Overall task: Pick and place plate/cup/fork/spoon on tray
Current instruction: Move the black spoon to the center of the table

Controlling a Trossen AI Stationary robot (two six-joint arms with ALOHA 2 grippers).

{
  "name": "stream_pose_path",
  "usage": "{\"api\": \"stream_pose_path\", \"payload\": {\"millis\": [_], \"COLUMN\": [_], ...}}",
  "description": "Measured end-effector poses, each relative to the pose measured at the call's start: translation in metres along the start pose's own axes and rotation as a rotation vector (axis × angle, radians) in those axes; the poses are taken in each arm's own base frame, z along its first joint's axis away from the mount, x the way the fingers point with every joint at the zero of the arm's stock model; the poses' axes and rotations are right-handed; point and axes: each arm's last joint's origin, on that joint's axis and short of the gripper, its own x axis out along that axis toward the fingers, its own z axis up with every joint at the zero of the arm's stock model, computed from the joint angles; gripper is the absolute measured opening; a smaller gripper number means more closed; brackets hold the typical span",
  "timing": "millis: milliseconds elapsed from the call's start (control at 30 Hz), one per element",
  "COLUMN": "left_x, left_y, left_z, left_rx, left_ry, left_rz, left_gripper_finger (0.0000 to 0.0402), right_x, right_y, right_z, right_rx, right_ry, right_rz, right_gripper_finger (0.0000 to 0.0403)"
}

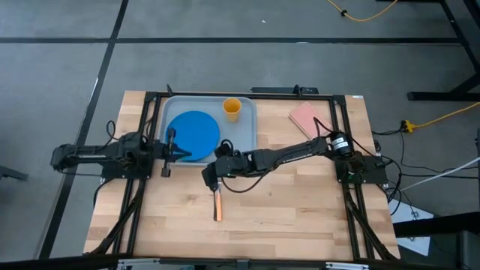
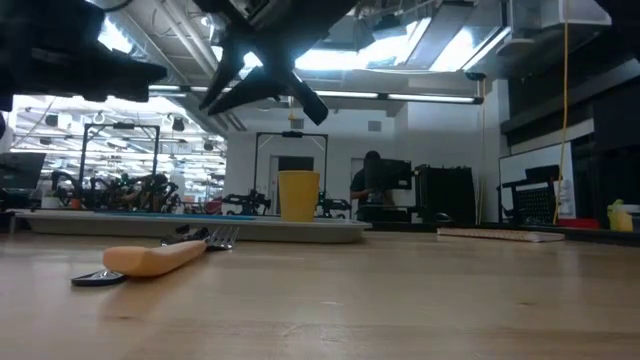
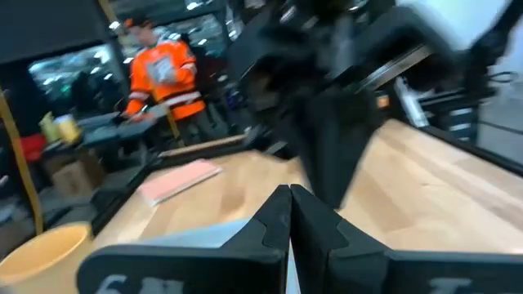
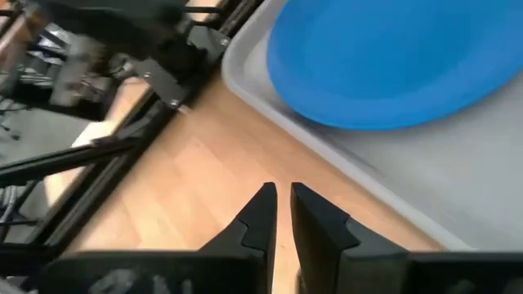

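The right gripper (image 1: 210, 178), nearly closed and empty, should open wide and descend squarely over the fork (image 1: 217, 204).

A pale wooden counter (image 1: 285, 217) stands on a grey floor (image 1: 60, 67) marked with dark lines. A pink square pad (image 1: 306, 116) lies near the counter's far right corner. A yellow cable (image 1: 442, 116) trails across the floor. Beyond the counter, a person in an orange top (image 3: 167, 69) stands in the room.
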Motion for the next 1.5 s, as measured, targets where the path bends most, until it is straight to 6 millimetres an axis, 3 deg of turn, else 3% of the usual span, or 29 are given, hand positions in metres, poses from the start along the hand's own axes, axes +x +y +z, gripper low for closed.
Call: {"api": "stream_pose_path", "payload": {"millis": [300, 500, 633, 800, 1000, 1167, 1500], "left_x": [-0.002, -0.003, -0.004, -0.004, -0.004, -0.004, -0.004], "left_y": [0.011, 0.016, 0.018, 0.019, 0.019, 0.019, 0.019], "left_z": [-0.005, -0.003, -0.002, -0.002, -0.002, -0.002, -0.002], "left_rx": [-0.010, -0.031, -0.037, -0.037, -0.036, -0.036, -0.037], "left_ry": [0.048, 0.022, 0.012, 0.011, 0.012, 0.013, 0.013], "left_rz": [0.069, 0.115, 0.136, 0.152, 0.152, 0.152, 0.151], "left_gripper_finger": [0.0000, 0.0000, 0.0000, 0.0000, 0.0000, 0.0000, 0.0000], "right_x": [-0.010, 0.017, 0.043, 0.048, 0.049, 0.071, 0.075], "right_y": [0.032, 0.052, 0.050, 0.031, 0.032, 0.022, 0.016], "right_z": [0.031, 0.036, 0.016, -0.017, -0.043, -0.074, -0.083], "right_rx": [-0.092, -0.044, 0.007, 0.141, 0.148, 0.133, 0.130], "right_ry": [0.016, 0.131, 0.256, 0.427, 0.405, 0.461, 0.483], "right_rz": [0.020, 0.140, 0.212, -0.018, -0.083, -0.119, -0.178], "right_gripper_finger": [0.0044, 0.0044, 0.0044, 0.0044, 0.0044, 0.0044, 0.0045]}}
